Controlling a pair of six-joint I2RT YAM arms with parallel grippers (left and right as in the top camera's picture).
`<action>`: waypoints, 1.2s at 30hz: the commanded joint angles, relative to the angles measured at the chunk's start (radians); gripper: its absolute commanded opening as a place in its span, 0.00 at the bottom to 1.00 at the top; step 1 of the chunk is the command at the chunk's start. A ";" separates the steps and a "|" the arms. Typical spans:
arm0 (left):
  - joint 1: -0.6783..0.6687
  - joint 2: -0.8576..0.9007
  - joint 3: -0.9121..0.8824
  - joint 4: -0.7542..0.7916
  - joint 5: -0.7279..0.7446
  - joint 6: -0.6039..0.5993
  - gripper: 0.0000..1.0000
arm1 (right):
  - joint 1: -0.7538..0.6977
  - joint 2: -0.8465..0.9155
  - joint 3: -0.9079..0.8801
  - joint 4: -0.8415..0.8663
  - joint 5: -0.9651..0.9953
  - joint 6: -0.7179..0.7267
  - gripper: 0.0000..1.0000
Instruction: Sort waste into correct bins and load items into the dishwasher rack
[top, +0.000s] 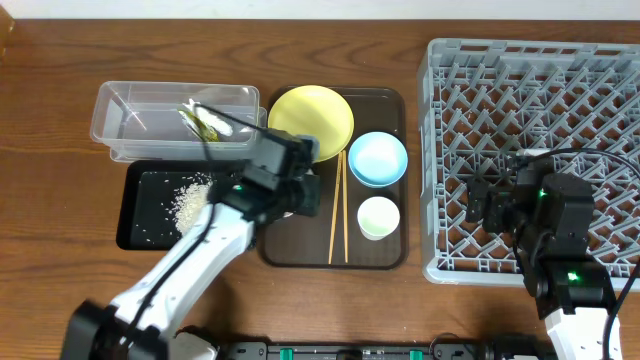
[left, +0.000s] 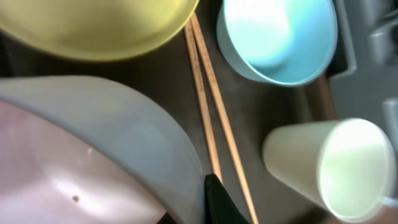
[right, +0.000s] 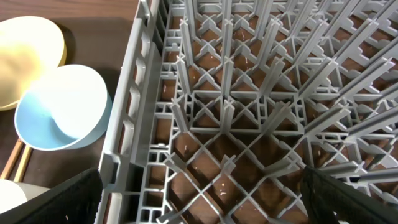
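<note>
My left gripper (top: 290, 190) is over the left part of the brown tray, shut on the rim of the white bowl (left: 93, 143); one finger (left: 214, 199) lies outside the rim. The overhead view hides the bowl under the gripper. The yellow plate (top: 310, 115), light blue bowl (top: 378, 158), pale cup (top: 378, 217) and chopsticks (top: 337, 215) lie on the tray. The green-and-orange wrapper (top: 205, 122) lies in the clear tub (top: 115, 100). Rice grains (top: 190, 200) lie in the black tray (top: 140, 225). My right gripper (top: 487, 205) is open and empty over the grey rack (top: 440, 120).
The brown serving tray (top: 385, 100) sits between the bins and the rack. The rack's upright pegs (right: 249, 106) stand close under my right gripper (right: 205, 205). In the left wrist view the chopsticks (left: 205, 106) run between the white bowl and the cup (left: 336, 168).
</note>
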 joint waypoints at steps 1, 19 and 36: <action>-0.022 0.068 0.007 0.046 -0.105 0.017 0.06 | 0.010 0.000 0.023 0.000 -0.004 0.010 0.99; -0.027 0.060 0.038 0.046 -0.014 0.018 0.30 | 0.010 0.000 0.023 0.000 -0.004 0.010 0.99; -0.147 0.001 0.052 0.061 0.087 0.013 0.35 | 0.010 0.000 0.023 0.000 -0.004 0.011 0.99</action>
